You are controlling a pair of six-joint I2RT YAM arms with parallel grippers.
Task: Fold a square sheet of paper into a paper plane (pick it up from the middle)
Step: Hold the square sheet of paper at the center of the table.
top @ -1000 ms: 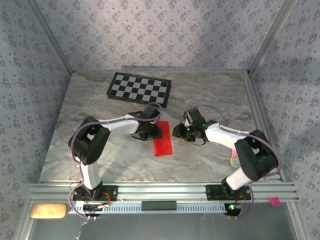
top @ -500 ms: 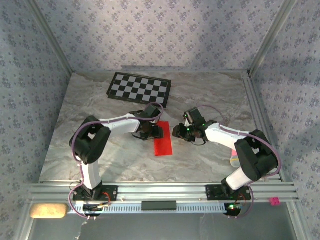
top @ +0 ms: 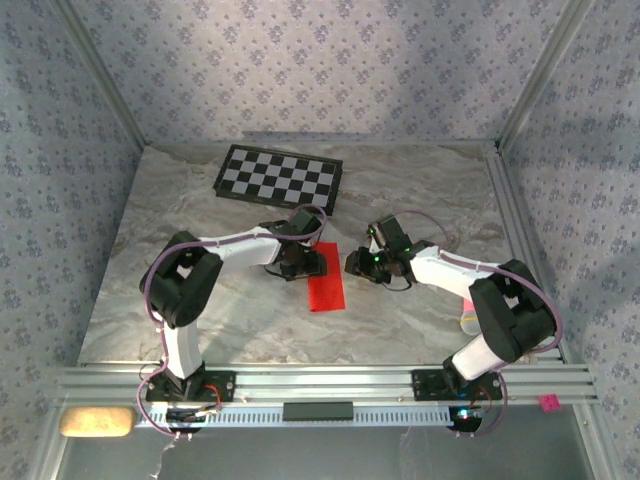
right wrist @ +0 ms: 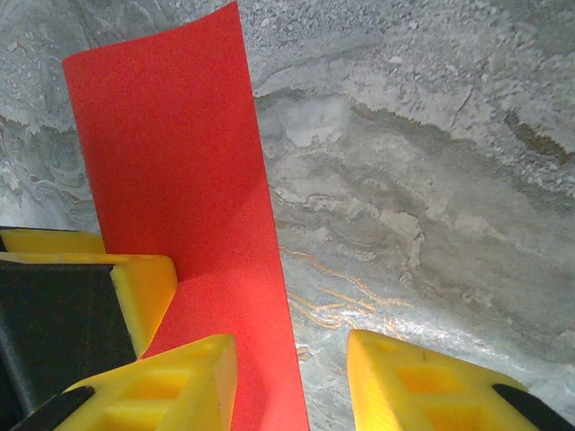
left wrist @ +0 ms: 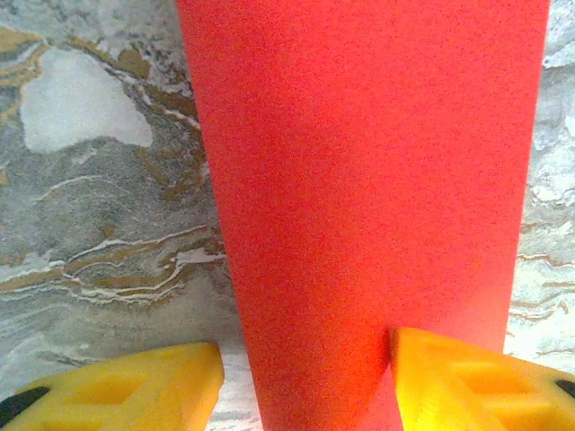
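The left gripper (left wrist: pixel 305 384) has its two yellow fingers parted and grips nothing. The red sheet of paper (left wrist: pixel 368 180) lies flat on the marble table (top: pixel 130 300) and runs between these fingers. In the left wrist view, a thin line of table shows between one long edge and the finger at the left. The tip of the finger at the right is over the paper, inside the other long edge.

The right gripper (right wrist: pixel 292 382) is also parted and empty. One of its fingertips stands over the nearer long edge of the paper and the other over bare marble. It cannot be told whether the first one touches the paper.

From above, the paper is a long narrow strip near the middle of the table, with one gripper at each side of its far half. Its near end is free, with open marble toward the arm bases. The checkerboard (top: pixel 278 176) lies farther back, apart from the strip. Wide bare table is at both sides.
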